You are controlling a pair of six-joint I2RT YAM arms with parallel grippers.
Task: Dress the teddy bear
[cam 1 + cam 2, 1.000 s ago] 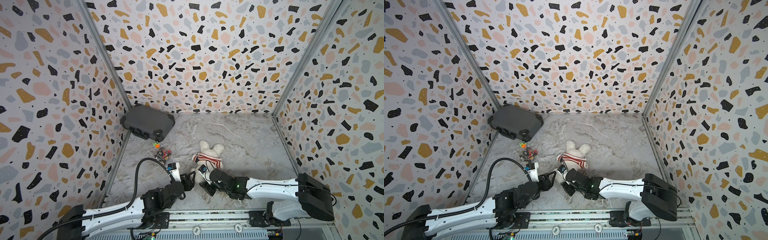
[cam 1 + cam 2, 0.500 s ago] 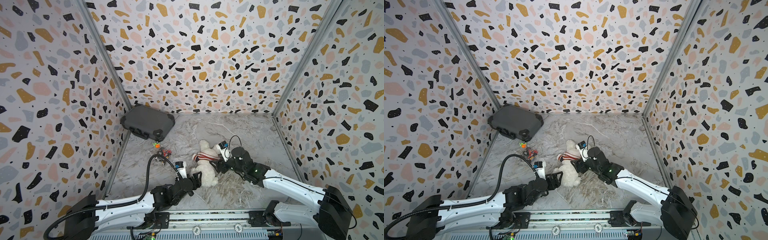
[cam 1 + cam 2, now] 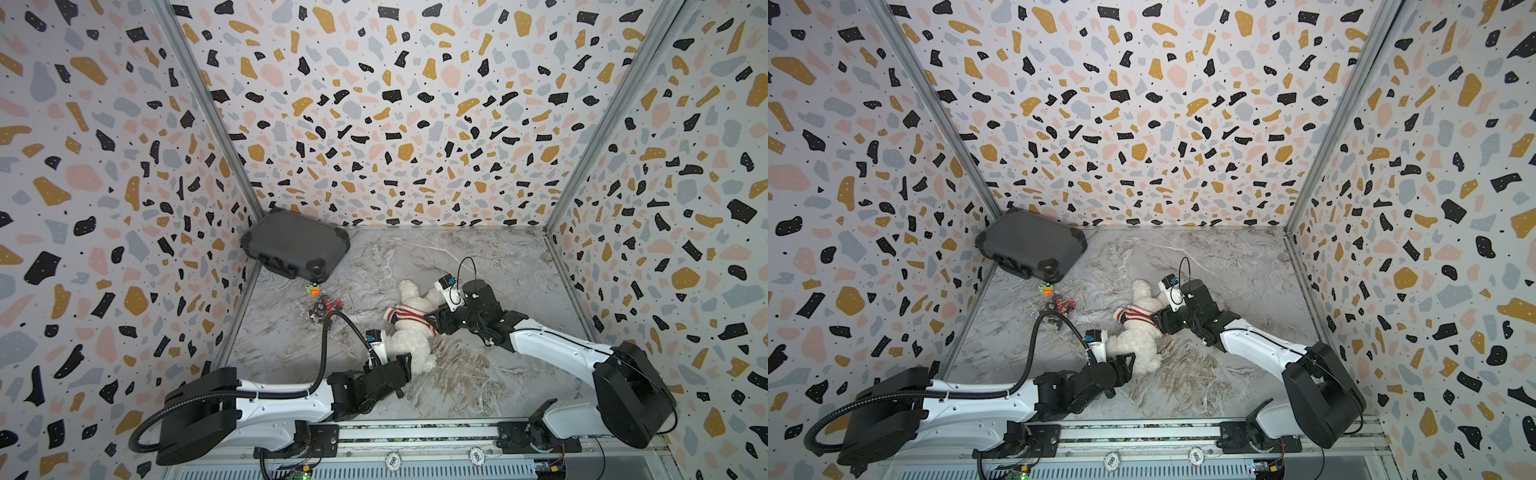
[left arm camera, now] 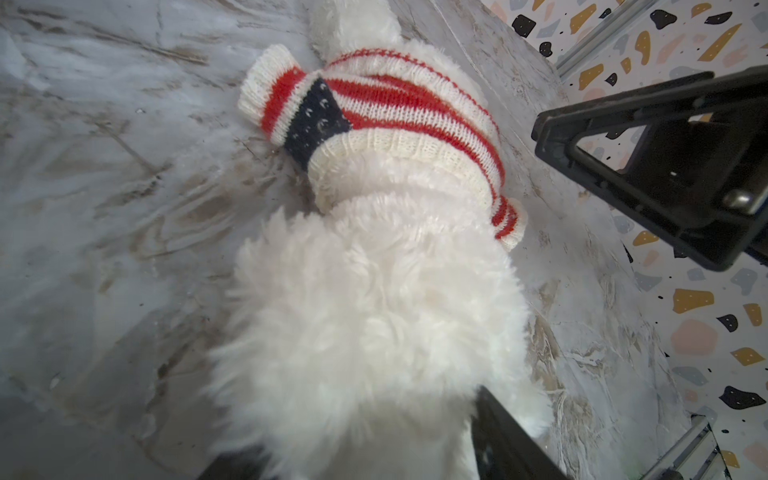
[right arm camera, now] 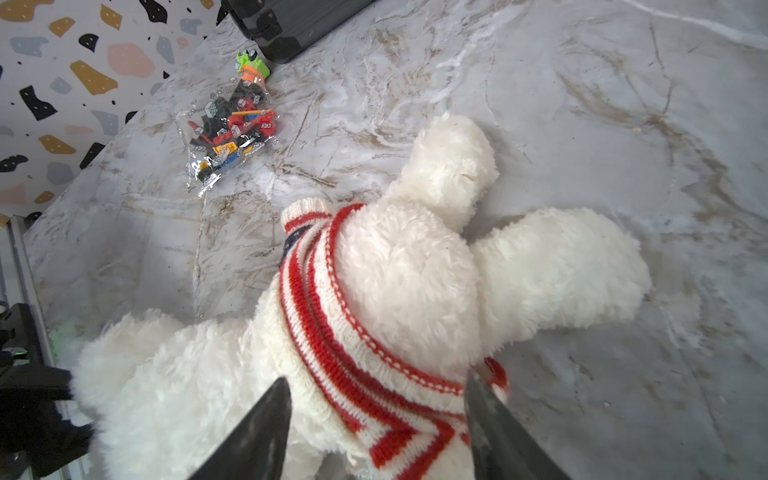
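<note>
The teddy bear [image 3: 409,347] [image 3: 1136,338] lies stretched out on the marble table, white and fluffy, its face hidden. A red-and-white striped sweater [image 3: 409,313] [image 4: 407,108] rings its middle. Two stubby limbs stick out past the sweater's far edge. My left gripper [image 3: 395,357] [image 4: 357,436] is closing on the bear's near end, fur filling the gap. My right gripper [image 3: 434,322] [image 5: 378,378] comes in from the right. Its jaws stand wide and are closing on the sweater [image 5: 332,332] at the bear's side. One of its fingers [image 4: 623,104] shows in the left wrist view.
A dark grey hard case [image 3: 297,249] leans in the back left corner. A clear bag of toy bricks [image 3: 326,307] [image 5: 228,129] and a small green-and-orange toy [image 3: 312,288] lie left of the bear. Patterned walls close in three sides; a rail [image 3: 415,432] runs along the front.
A second ago both grippers sat at the bear's near end. The right one has swung round to the sweater's right side. The bear lies about where it was, its near end between the left gripper's jaws.
</note>
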